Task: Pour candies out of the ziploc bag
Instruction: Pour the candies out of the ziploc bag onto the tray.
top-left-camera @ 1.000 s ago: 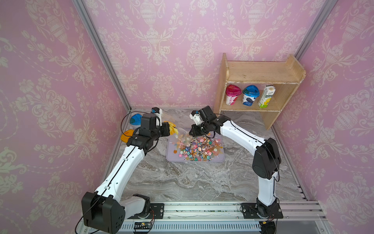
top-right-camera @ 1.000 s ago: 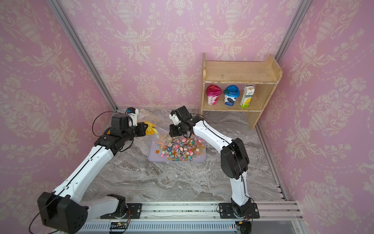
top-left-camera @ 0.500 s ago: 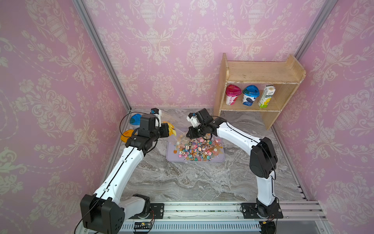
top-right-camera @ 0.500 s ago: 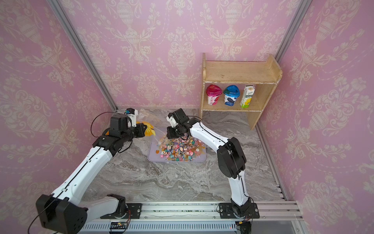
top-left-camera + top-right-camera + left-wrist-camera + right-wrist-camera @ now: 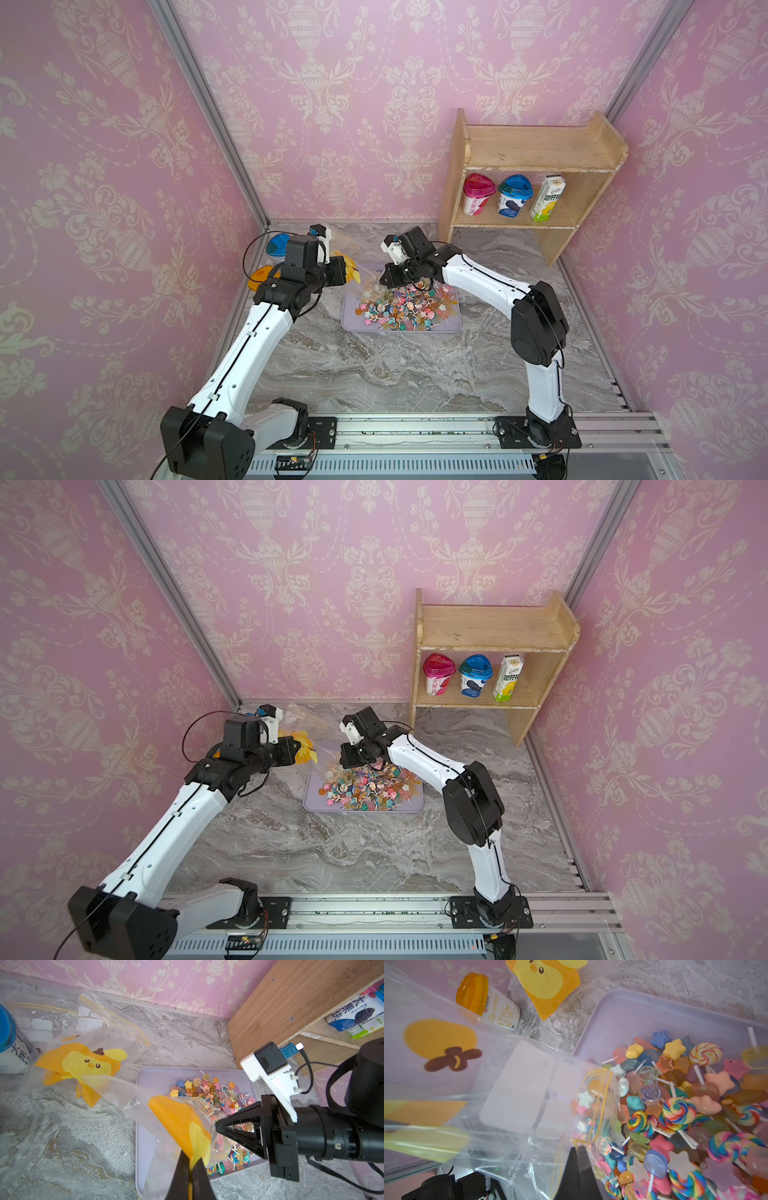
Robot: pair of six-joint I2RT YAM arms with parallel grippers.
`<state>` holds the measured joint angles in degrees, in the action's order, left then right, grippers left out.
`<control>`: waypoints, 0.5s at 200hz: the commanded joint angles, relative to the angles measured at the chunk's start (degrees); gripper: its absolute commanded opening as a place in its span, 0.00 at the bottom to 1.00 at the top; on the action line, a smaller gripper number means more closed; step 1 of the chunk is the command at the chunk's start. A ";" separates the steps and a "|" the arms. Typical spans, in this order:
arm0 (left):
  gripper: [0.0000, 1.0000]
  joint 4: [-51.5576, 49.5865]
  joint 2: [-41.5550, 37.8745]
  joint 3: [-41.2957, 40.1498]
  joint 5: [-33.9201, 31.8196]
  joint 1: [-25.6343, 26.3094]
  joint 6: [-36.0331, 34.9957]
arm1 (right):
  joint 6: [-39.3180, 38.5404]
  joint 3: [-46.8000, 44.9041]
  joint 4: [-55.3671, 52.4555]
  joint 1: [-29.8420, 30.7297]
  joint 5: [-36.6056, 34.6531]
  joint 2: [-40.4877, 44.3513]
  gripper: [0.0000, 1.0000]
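Clear ziploc bag [image 5: 517, 1084], veiling some candies [image 5: 679, 1109]

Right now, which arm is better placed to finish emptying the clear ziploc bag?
Likely left: left pincer grips the bag's far end, ready to lift; right pincer holds the mouth over the lilac plastic tray.

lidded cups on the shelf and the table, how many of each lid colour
pink-lidded white plastic cup: 1
blue-lidded white plastic cups: 2
orange-lidded white plastic cup: 1
total: 4
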<state>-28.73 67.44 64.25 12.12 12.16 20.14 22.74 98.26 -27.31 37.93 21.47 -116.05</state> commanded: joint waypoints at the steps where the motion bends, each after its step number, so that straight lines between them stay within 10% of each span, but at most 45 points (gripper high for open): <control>1: 0.00 -1.33 -1.93 -0.56 0.28 -0.06 -0.92 | 1.16 -1.71 -1.07 -0.07 -1.01 -1.00 0.00; 37: 0.00 -1.48 -2.75 -2.32 0.45 0.51 -0.54 | 1.19 -1.36 -1.01 -0.09 -1.02 -1.28 0.00; 100: 0.33 0.97 -1.29 -3.48 2.22 0.60 0.58 | 2.26 -1.79 0.40 -0.18 -0.19 -0.46 0.00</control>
<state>-29.28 66.00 61.54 12.62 12.27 20.58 23.99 97.51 -27.20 37.98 21.63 -116.05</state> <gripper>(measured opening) 0.288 0.049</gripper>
